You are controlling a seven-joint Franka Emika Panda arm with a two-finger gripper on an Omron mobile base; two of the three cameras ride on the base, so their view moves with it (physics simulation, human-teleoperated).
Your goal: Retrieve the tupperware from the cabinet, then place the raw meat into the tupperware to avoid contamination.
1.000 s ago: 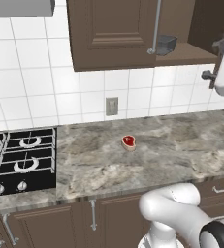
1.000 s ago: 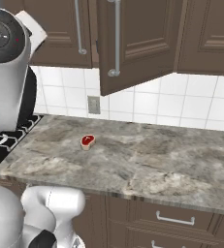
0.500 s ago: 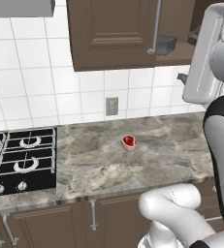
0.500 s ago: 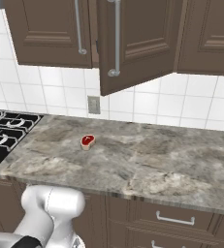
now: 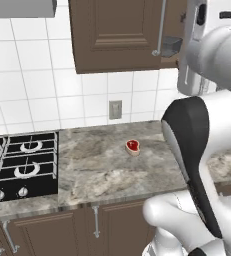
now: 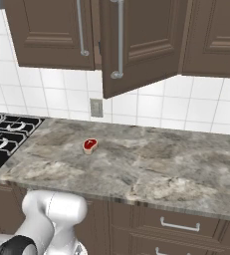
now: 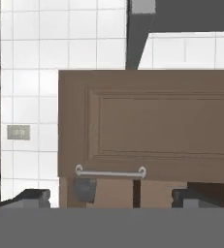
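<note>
Landmark: the wall outlet [image 5: 115, 109], a grey plate on the white tiled backsplash [image 5: 32, 95] just above the counter

Raw meat: the raw meat [image 5: 132, 146] lies flat on the marbled grey counter [image 5: 97, 170], a little below and to the right of the outlet in the left base view; in the right base view it sits just below the outlet, well apart from the wall

Cabinet: the cabinet [image 5: 117, 35] hangs directly above the outlet; one panelled door is shut, and the neighbouring door [image 6: 136, 45] stands swung open, seen in the right base view above and to the right of the outlet

Tupperware: the tupperware [image 5: 171, 46] rests on the cabinet's bottom shelf, above and to the right of the outlet, just behind the long silver handle [image 5: 160, 30]

Stove: the black gas stove [image 5: 19, 165] is set into the counter, to the left of the outlet and lower

Gripper: the gripper [image 7: 111, 196] has its two dark fingertips [image 7: 33, 196] spread wide with nothing between them; in the rolled hand view they point at the shut door near its handle

Arm: the white arm [image 5: 207, 150] rises to the right of the outlet, in front of the cabinet's open side
</note>
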